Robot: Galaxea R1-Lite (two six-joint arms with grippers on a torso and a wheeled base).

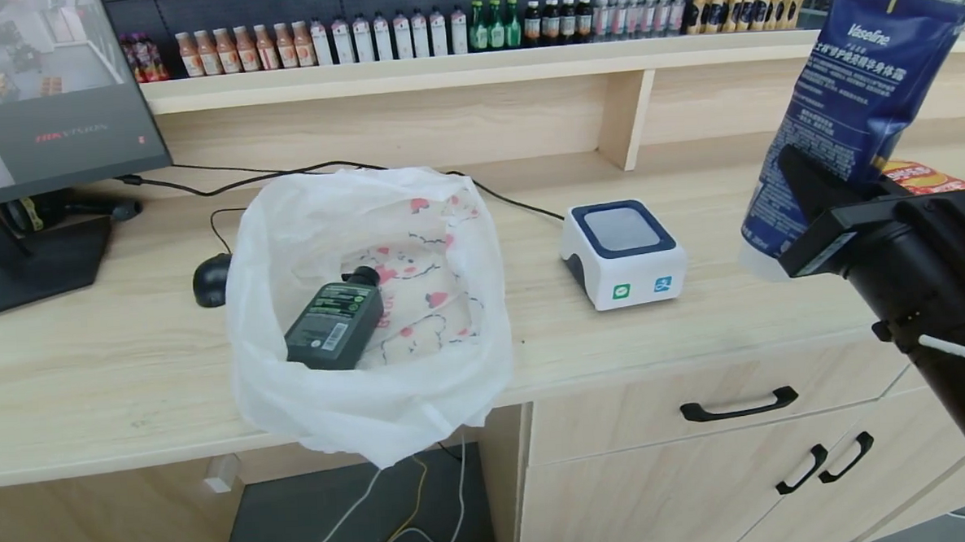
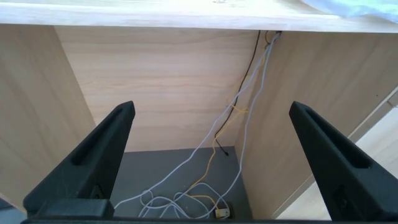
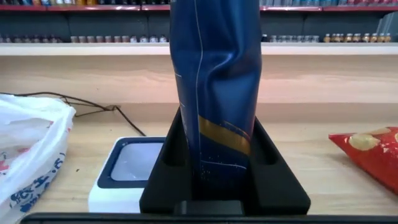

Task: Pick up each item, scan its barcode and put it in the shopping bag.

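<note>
My right gripper (image 1: 805, 188) is shut on a dark blue refill pouch (image 1: 850, 100), held upright in the air to the right of the white barcode scanner (image 1: 622, 253). In the right wrist view the blue pouch (image 3: 217, 81) stands between my fingers (image 3: 173, 146), with the scanner (image 3: 127, 174) beyond it. The white shopping bag (image 1: 370, 308) sits open on the counter left of the scanner, with a dark bottle (image 1: 334, 318) lying inside. My left gripper (image 2: 211, 149) is open and empty below the counter, facing loose cables (image 2: 205, 186).
A red snack packet (image 1: 931, 182) lies on the counter (image 1: 129, 376) at the far right. A monitor (image 1: 35, 87) and a black mouse (image 1: 210, 280) stand at the left. Bottles (image 1: 456, 28) line the back shelf. Drawers (image 1: 741, 410) with black handles are below the counter.
</note>
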